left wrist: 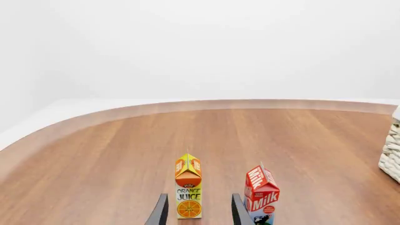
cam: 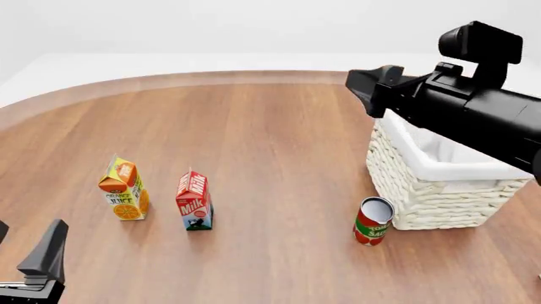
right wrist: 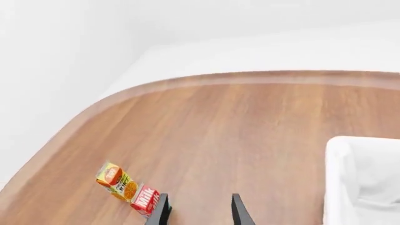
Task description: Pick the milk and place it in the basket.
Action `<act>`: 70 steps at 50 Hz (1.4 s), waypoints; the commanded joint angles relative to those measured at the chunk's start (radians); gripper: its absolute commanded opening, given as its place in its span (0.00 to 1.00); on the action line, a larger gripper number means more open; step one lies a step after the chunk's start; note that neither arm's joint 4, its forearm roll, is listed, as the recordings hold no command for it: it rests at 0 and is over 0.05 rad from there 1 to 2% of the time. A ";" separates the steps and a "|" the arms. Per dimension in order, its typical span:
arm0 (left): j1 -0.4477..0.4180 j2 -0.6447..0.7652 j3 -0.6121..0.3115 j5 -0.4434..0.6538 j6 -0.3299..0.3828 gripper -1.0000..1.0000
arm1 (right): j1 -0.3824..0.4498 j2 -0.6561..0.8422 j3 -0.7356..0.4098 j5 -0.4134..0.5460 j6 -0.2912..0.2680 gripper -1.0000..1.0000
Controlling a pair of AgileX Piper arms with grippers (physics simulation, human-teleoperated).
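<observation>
Bright, even light; seemingly soft shadows

Black boxy arm (cam: pixel 473 107), dark tapered claw fingers (cam: pixel 49 250)

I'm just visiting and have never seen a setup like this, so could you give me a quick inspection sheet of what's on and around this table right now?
Surface: round-edged wooden table, flat, no spills seen.
Job's things: milk upright on the table, not gripped; basket at the right, white liner, nothing seen inside.
Clutter: orange juice carton upright, left of the milk, apart from it; tomato can upright by the basket's near corner.
Grippers: left gripper open, low, near the cartons; right gripper open, raised above the basket.
Cables: nothing seen.
Surroundings: plain white backdrop, nothing else seen.
</observation>
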 commanded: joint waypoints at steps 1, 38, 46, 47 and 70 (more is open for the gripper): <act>0.000 0.000 0.000 0.000 0.000 1.00 | 0.034 0.105 -0.094 0.034 0.055 1.00; 0.000 0.000 0.000 0.000 0.000 1.00 | 0.028 0.364 -0.311 0.131 0.212 1.00; 0.000 0.000 0.000 0.000 0.000 1.00 | 0.046 0.437 -0.390 0.186 0.218 1.00; 0.000 0.000 0.000 0.000 0.000 1.00 | 0.049 0.446 -0.399 0.193 0.221 1.00; 0.000 0.000 0.000 0.000 0.000 1.00 | 0.087 0.653 -0.648 0.345 0.177 1.00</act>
